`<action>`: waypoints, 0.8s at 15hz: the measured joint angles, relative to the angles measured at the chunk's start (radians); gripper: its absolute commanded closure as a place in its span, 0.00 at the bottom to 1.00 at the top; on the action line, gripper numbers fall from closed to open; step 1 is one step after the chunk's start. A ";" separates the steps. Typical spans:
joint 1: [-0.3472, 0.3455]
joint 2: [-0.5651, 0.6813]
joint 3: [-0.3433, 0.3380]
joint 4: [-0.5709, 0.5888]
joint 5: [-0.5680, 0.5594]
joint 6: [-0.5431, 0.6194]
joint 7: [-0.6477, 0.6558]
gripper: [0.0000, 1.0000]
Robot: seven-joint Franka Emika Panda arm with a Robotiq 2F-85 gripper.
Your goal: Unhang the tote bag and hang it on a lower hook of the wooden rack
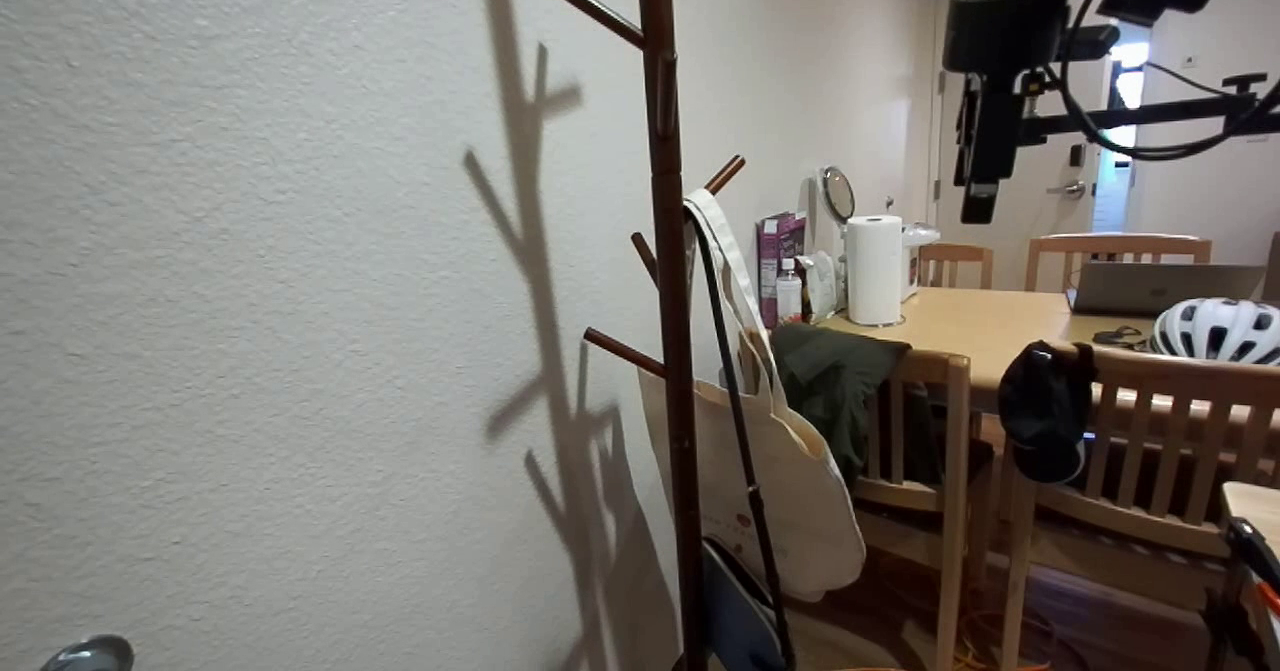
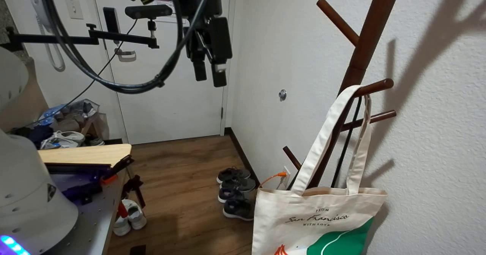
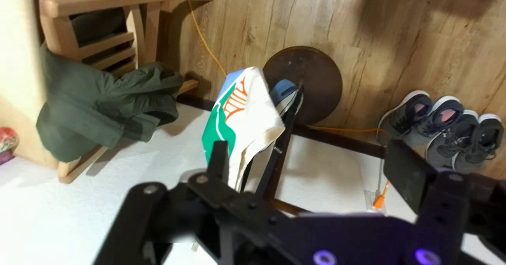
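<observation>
The cream tote bag, with a green and orange print, hangs by its handles from an upper-middle peg (image 2: 376,87) of the wooden rack. The bag shows in both exterior views (image 1: 800,491) (image 2: 319,201) and in the wrist view (image 3: 257,115). The dark brown rack (image 1: 673,271) (image 2: 351,72) has lower pegs (image 1: 622,351) (image 2: 291,157) below that one. My gripper (image 1: 980,201) (image 2: 209,76) is open and empty, in the air apart from the rack and bag. In the wrist view, its fingers (image 3: 310,158) are spread wide, with the bag and rack below them.
A blue bag (image 1: 740,611) with a black strap also hangs on the rack. The white wall (image 1: 300,301) stands close behind it. Wooden chairs (image 1: 950,431), one with a green jacket (image 1: 825,381), and a table (image 1: 960,311) stand nearby. Shoes (image 2: 237,194) lie on the floor.
</observation>
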 measured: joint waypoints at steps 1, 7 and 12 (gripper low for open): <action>-0.008 0.007 -0.017 0.004 -0.033 0.039 -0.019 0.00; -0.014 0.142 -0.161 0.061 -0.080 0.286 -0.273 0.00; 0.024 0.295 -0.205 0.125 0.006 0.425 -0.392 0.00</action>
